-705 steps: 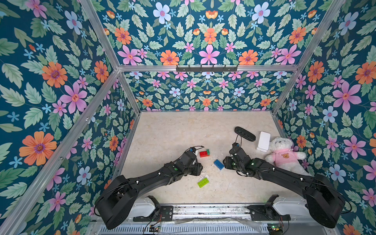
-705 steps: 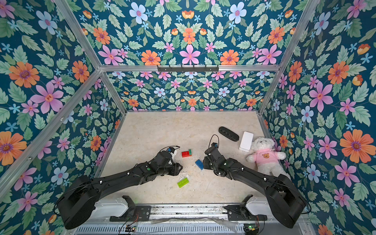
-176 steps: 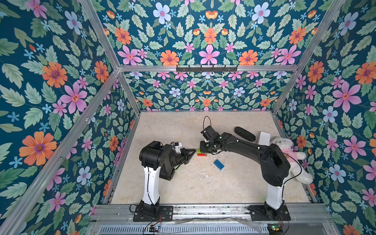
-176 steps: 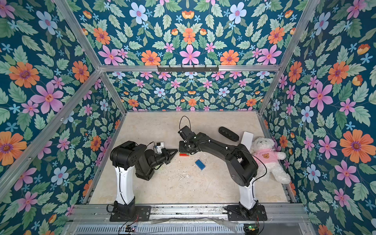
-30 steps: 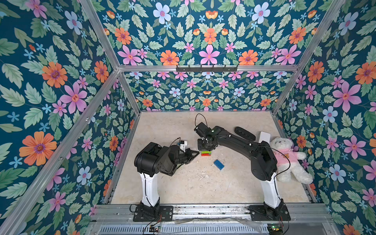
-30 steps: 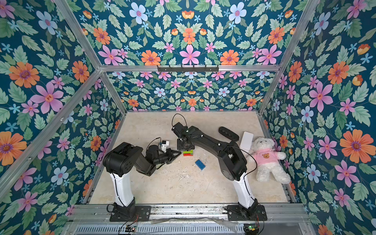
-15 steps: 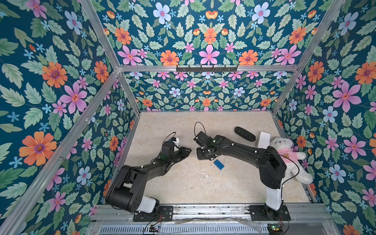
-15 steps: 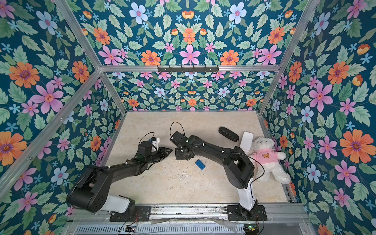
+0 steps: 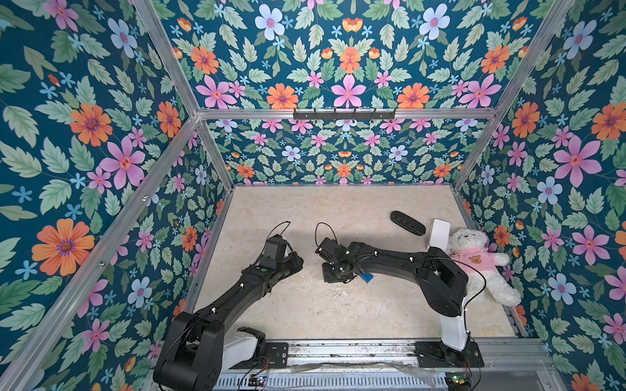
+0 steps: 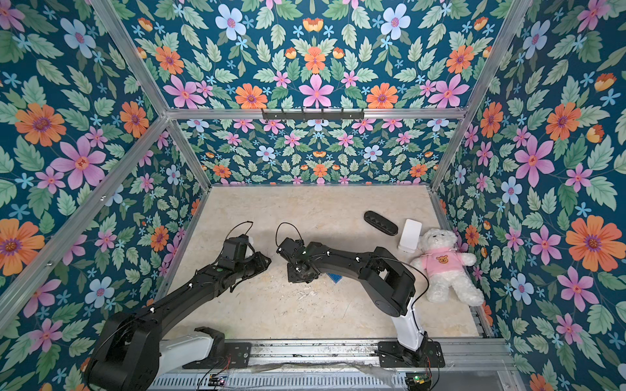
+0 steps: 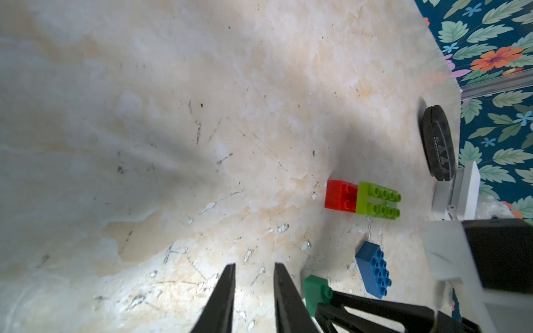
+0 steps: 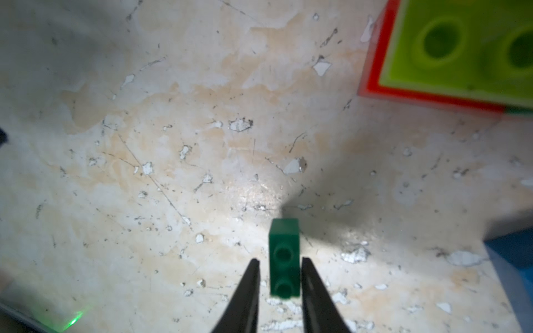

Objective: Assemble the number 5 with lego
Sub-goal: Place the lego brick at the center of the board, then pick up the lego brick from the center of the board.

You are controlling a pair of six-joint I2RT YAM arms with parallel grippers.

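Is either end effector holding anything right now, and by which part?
Nothing looks held. The left end effector is open and empty. The right end effector straddles the small dark green brick, a gap showing beside it.

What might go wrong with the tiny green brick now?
The tiny dark green brick sits loosely between the open jaws of the right gripper, so a crooked squeeze might flick it away. The blue brick lies close by and could get knocked. The left gripper is near too, so they might bump.
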